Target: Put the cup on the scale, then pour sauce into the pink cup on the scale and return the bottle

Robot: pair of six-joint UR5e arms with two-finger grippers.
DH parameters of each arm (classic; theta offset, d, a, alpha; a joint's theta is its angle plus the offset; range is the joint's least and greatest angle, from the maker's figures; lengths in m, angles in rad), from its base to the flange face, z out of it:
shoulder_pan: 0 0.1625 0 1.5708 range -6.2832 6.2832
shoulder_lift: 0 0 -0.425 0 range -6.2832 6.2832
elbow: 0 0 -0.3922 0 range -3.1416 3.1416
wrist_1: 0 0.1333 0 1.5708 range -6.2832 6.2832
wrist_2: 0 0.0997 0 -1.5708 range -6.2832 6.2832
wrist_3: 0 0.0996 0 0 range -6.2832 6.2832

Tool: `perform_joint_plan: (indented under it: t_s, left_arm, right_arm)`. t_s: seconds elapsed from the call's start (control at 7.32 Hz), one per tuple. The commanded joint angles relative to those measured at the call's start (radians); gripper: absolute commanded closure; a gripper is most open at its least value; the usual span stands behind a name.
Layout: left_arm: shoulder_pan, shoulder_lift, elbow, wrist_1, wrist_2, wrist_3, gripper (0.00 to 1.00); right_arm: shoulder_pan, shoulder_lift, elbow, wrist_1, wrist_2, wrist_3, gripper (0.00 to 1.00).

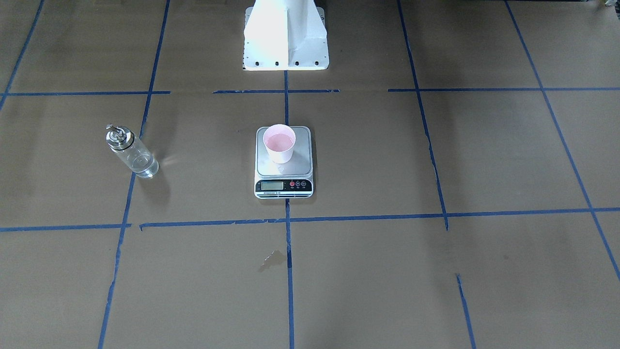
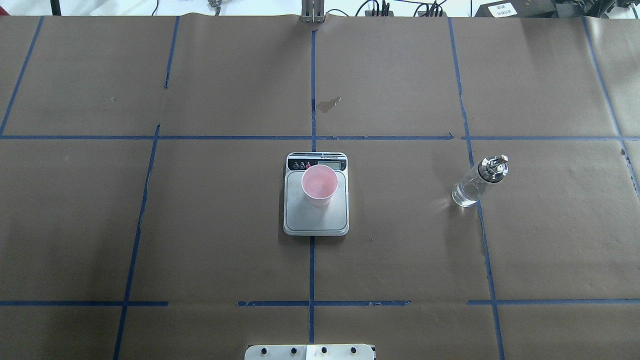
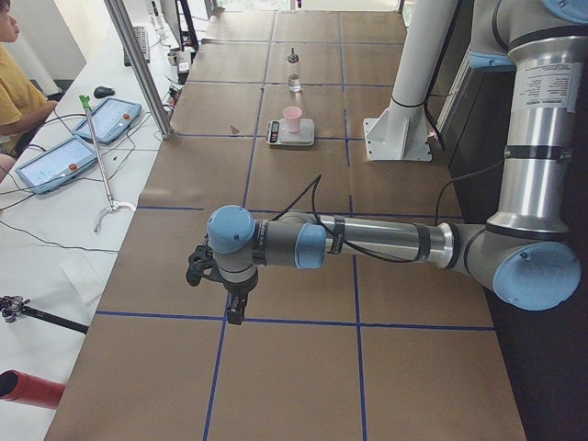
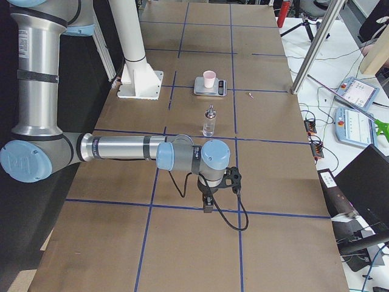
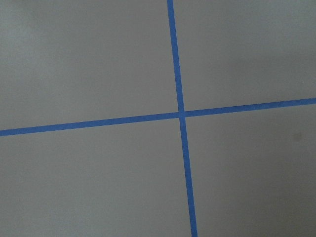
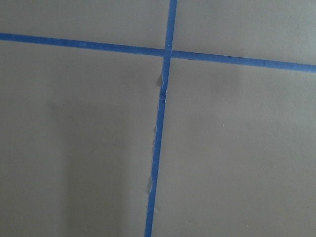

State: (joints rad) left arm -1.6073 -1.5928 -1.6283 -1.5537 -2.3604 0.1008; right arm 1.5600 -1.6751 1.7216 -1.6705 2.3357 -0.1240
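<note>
The pink cup (image 1: 279, 143) stands upright on the far half of the scale (image 1: 298, 162) at the table's centre; both also show in the overhead view, the cup (image 2: 320, 184) on the scale (image 2: 315, 222). The glass bottle (image 1: 131, 154) stands upright on the paper on the robot's right side (image 2: 477, 182), well apart from the scale, with clear sauce in its lower part. My left gripper (image 3: 236, 312) hangs over bare paper at the table's left end. My right gripper (image 4: 207, 205) hangs over bare paper at the right end. Whether either is open or shut cannot be told. Both wrist views show only paper and tape.
The robot's white base (image 1: 286, 39) stands behind the scale. A small stain (image 2: 329, 104) marks the paper beyond the scale. Blue tape lines grid the brown paper. An operators' bench with tablets (image 3: 101, 119) and a seated person (image 3: 14, 83) runs along the far edge.
</note>
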Motion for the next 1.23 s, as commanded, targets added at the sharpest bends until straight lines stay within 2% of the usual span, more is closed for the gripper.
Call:
perform_joint_plan:
  t_s: [0.0, 1.09]
  left_arm:
    - [0.001, 0.001, -0.001, -0.005, 0.000, 0.003, 0.00]
    - [0.001, 0.001, -0.002, -0.025, -0.002, 0.000, 0.00]
  right_arm:
    - [-0.003, -0.002, -0.003, 0.000, 0.001, 0.003, 0.00]
    - [-0.003, -0.031, 0.009, 0.002, 0.021, 0.001, 0.00]
